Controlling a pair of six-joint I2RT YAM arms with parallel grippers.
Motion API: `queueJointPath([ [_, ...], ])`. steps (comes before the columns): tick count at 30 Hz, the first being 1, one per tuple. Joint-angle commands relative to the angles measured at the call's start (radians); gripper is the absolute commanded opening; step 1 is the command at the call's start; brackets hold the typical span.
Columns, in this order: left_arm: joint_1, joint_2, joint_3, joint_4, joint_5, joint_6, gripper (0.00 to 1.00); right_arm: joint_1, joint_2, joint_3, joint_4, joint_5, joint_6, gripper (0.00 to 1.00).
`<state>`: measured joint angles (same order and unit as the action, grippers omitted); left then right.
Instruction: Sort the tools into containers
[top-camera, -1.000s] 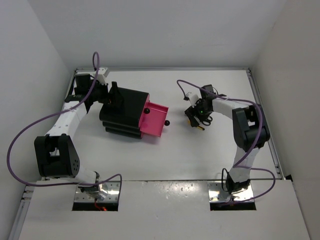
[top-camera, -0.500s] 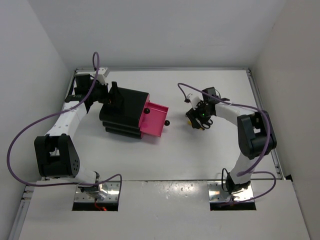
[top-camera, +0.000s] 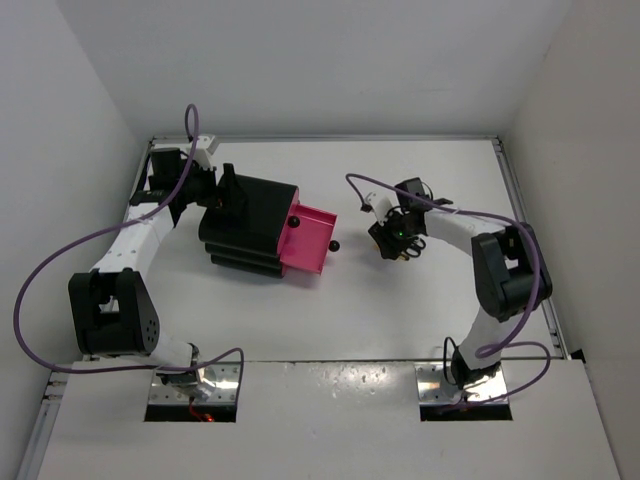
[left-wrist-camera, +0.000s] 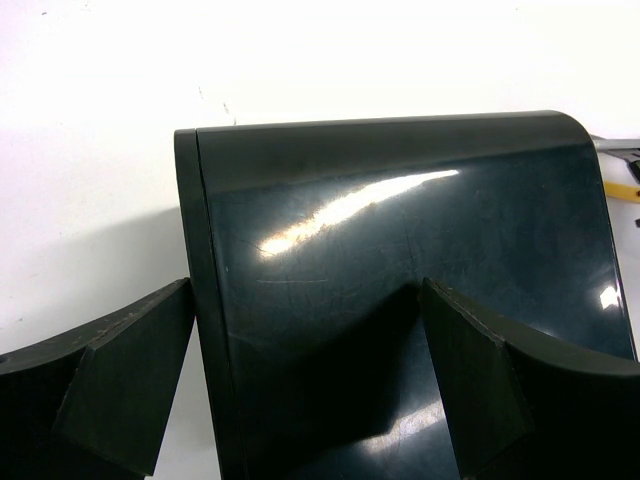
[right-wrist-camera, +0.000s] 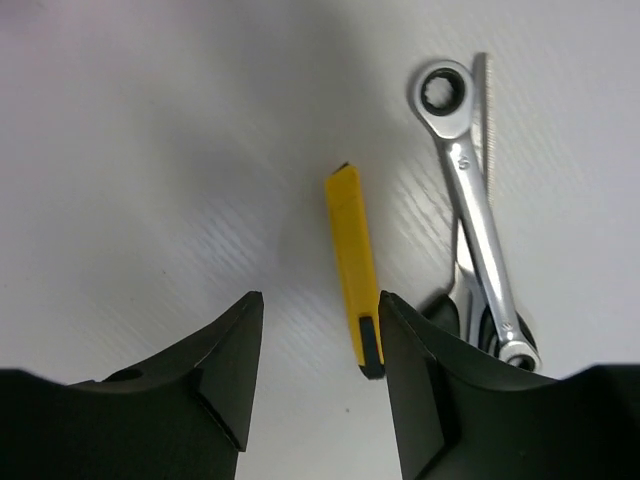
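Top view: the black drawer unit (top-camera: 250, 222) is sitting skewed at about 9 o'clock from the middle of the table (top-camera: 330, 320). One pink drawer (top-camera: 312, 240) is standing pulled out toward 4 o'clock, its round knob (top-camera: 334, 245) pointing toward the tools.

The left gripper (top-camera: 228, 192) is resting over the unit's 11 o'clock corner with jaws spread wide. In the wrist view one finger (left-wrist-camera: 120, 380) is lying just beside the unit's edge and the other is lying over its glossy top. Whether either is touching cannot be told.

The right gripper (right-wrist-camera: 315, 370) is hovering at 3 o'clock from the drawer, released and holding nothing. The yellow tool (right-wrist-camera: 350, 240) is lying flat on the table between its fingers (right-wrist-camera: 215, 380), black end just beside the 3 o'clock finger.

The wrench (right-wrist-camera: 470, 210) is lying at 2 o'clock from the yellow tool, near but apart, crowding that same finger. A thin toothed strip (right-wrist-camera: 481, 80) is showing along the wrench's far side. A purple cable (top-camera: 60, 260) is looping off the left arm.
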<state>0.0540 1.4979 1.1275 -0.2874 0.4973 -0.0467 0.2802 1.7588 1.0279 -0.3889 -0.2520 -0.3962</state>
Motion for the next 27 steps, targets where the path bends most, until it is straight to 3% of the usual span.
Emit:
queueJointPath([
  [1, -0.006, 0.097, -0.083, -0.236, -0.112, 0.087, 0.97, 0.025, 0.04, 0.052, -0.018, 0.002, -0.02, 0.49],
  [17, -0.006, 0.107, -0.083, -0.236, -0.112, 0.087, 0.97, 0.013, 0.139, 0.104, -0.019, 0.046, -0.021, 0.49],
  [22, -0.006, 0.117, -0.074, -0.236, -0.112, 0.087, 0.97, 0.013, 0.159, 0.123, -0.051, 0.046, -0.021, 0.26],
  [27, -0.006, 0.117, -0.074, -0.236, -0.112, 0.087, 0.97, 0.013, 0.145, 0.103, -0.06, 0.056, -0.032, 0.11],
])
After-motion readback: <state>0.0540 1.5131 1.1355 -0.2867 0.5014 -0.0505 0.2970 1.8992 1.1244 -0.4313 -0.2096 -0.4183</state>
